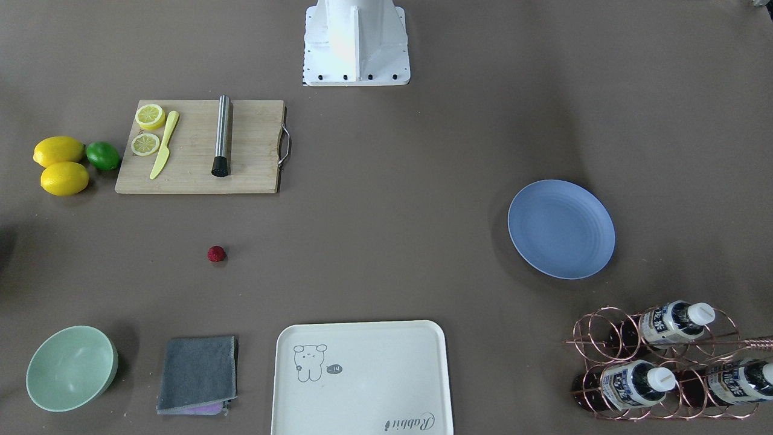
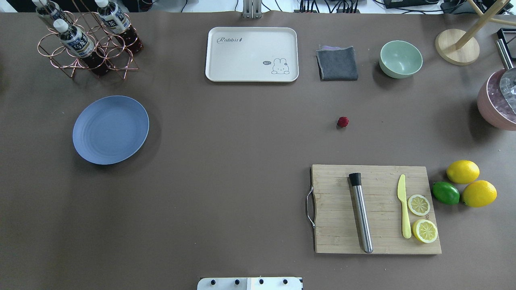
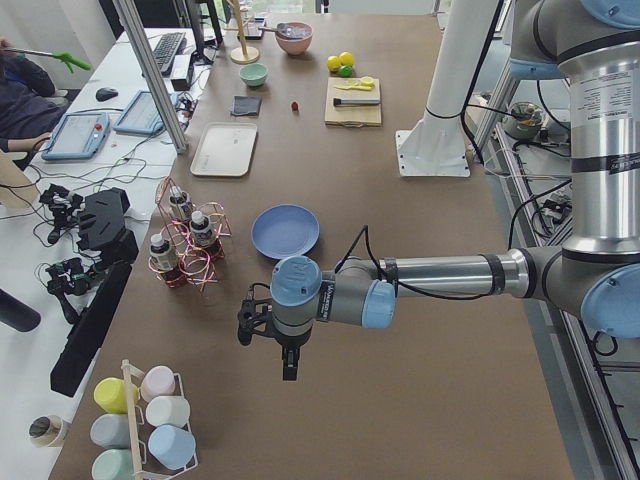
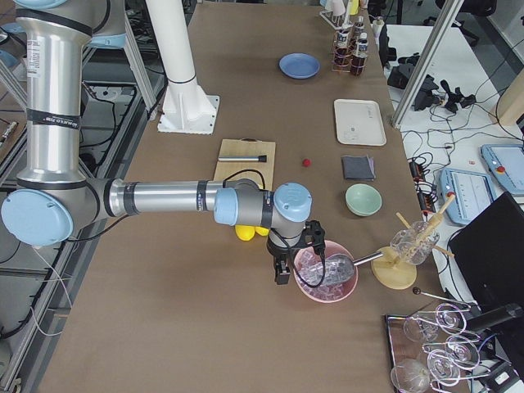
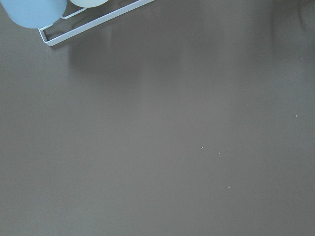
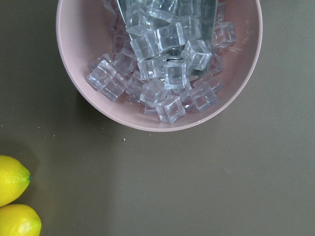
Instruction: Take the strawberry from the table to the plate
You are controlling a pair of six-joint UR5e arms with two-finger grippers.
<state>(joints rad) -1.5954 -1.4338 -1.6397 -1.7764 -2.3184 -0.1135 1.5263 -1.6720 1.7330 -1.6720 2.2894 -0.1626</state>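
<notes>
strawberry [image 2: 343,121]: open room around | cutting board [image 2: 334,201] nearest, apparently apart

One strawberry [image 2: 343,121], one plate [image 2: 111,129]. Two lemons [image 2: 462,171], one lime [image 2: 446,193], two lemon slices [image 2: 419,204]. Three bottles [image 2: 66,34] on the far left. One green bowl [image 2: 401,58], one tray [image 2: 242,56], one cloth [image 2: 338,64], one cutting board [image 2: 334,209], one knife [image 2: 403,205].
</notes>
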